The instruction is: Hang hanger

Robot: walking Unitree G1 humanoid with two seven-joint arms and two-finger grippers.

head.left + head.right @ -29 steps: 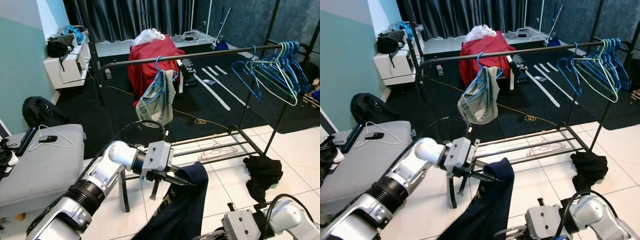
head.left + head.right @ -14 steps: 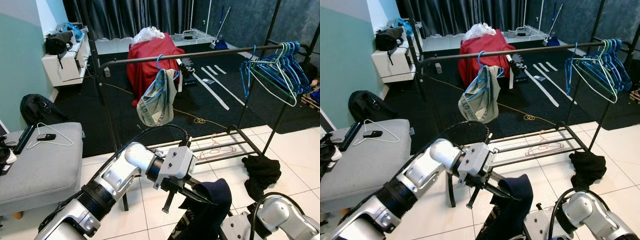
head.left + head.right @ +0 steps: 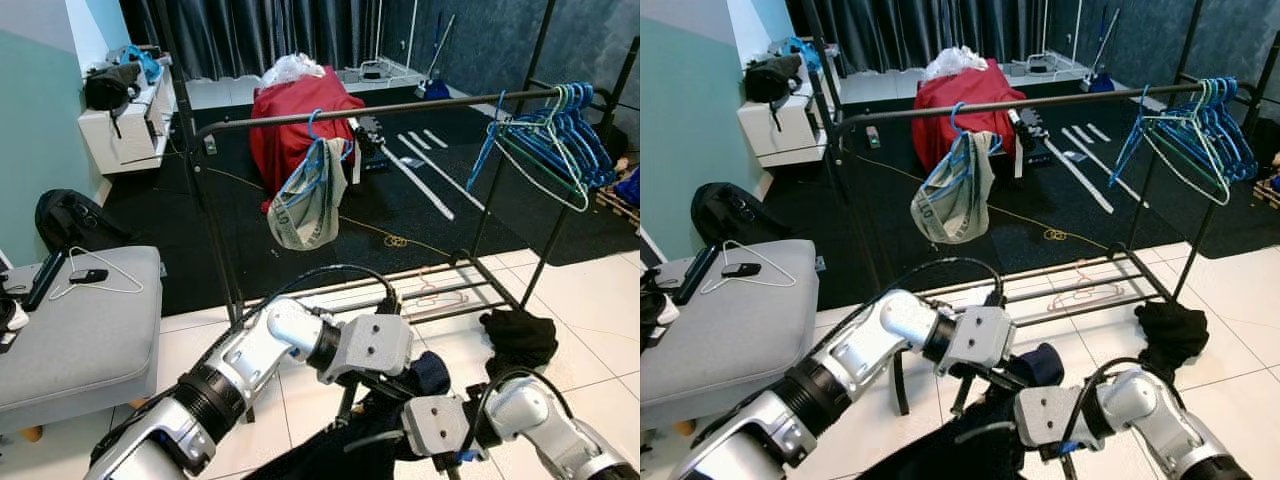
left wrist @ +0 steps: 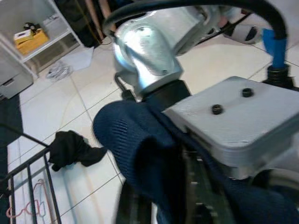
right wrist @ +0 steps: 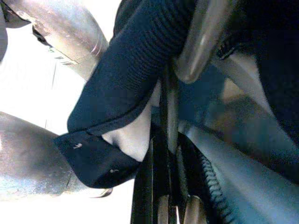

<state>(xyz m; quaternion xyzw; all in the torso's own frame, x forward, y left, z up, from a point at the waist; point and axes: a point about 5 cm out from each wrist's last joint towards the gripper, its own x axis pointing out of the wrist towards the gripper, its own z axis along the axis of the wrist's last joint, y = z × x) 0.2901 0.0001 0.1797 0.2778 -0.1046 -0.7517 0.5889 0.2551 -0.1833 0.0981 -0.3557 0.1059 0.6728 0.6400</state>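
Left eye view: a dark navy garment (image 3: 400,415) is bunched low in the middle of the frame, where the left gripper (image 3: 395,388) and the right gripper (image 3: 425,430) meet over it. Cloth appears to be clamped by the left gripper, though its fingers are buried in the folds; in the right wrist view the right gripper's fingers (image 5: 161,163) are seen nearly together with fabric about them, and a firm hold cannot be confirmed. A hanger inside the garment cannot be made out. The rail (image 3: 380,108) runs across the upper frame, left to right, well above and beyond both grippers, so an upward and forward lift is judged necessary. An already hung cloth (image 3: 305,195) occupies its left part.
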